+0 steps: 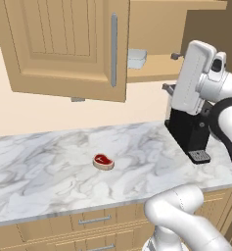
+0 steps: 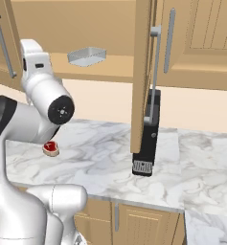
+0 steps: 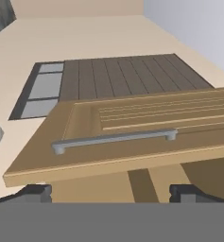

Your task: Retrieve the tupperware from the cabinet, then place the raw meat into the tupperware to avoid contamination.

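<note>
From the left base view, the light-wood wall cabinet (image 1: 68, 44) has its panelled door swung open, and the small pale grey translucent plastic tupperware (image 1: 136, 58) sits on the wooden shelf just right of that door's edge. The small oval red steak slice of raw meat (image 1: 103, 161) lies on the white marble counter (image 1: 49, 166), well apart from the tall black coffee machine (image 1: 188, 132) at the far right. The white arm rises in front of that machine; a careless swing could knock it.

From the right base view, the tupperware (image 2: 87, 56) rests near the shelf's front lip, left of an open door seen edge-on (image 2: 142, 72). That door stands close beside the path to the shelf, so a sideways reach risks striking it or its grey bar handle (image 2: 154, 72). A push instead of a grasp could shove the shallow container deeper.

In the hand view, the gripper (image 3: 111, 193) stands wide open and empty, its dark tips well apart, facing a door and its grey handle (image 3: 114, 138). Closing here would catch only air, not the container.
</note>
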Controlling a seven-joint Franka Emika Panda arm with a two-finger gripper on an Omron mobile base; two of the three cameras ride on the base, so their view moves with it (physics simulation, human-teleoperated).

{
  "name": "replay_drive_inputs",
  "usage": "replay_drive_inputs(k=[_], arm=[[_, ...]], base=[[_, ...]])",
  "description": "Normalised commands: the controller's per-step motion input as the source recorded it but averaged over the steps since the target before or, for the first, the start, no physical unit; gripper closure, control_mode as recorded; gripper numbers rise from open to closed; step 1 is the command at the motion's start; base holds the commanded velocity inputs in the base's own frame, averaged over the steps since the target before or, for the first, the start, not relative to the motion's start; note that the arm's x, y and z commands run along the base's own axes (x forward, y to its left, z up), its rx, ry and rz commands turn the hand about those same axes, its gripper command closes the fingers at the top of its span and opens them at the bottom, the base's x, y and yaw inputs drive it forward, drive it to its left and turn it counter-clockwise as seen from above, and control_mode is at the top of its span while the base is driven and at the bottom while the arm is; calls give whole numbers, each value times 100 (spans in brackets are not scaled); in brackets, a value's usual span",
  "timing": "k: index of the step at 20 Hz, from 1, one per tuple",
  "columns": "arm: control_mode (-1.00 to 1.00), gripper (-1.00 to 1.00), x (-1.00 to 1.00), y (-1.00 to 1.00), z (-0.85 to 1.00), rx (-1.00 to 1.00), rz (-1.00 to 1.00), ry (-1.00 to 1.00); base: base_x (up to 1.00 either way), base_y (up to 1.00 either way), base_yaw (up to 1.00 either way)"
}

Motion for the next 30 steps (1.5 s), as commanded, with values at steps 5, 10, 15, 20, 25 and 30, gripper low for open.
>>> replay_drive_inputs(k=[5,10,15,20,25,30], arm=[[-100,-100,15,2,0,0,0,0],[-100,-100,16,14,0,0,0,0],[-100,-100,17,11,0,0,0,0],[-100,-100,25,4,0,0,1,0],[-100,-100,31,0,0,0,4,1],[-100,-100,18,2,0,-1,9,5]], base=[[0,0,0],[0,0,0],[0,0,0],[0,0,0],[0,0,0],[0,0,0]])
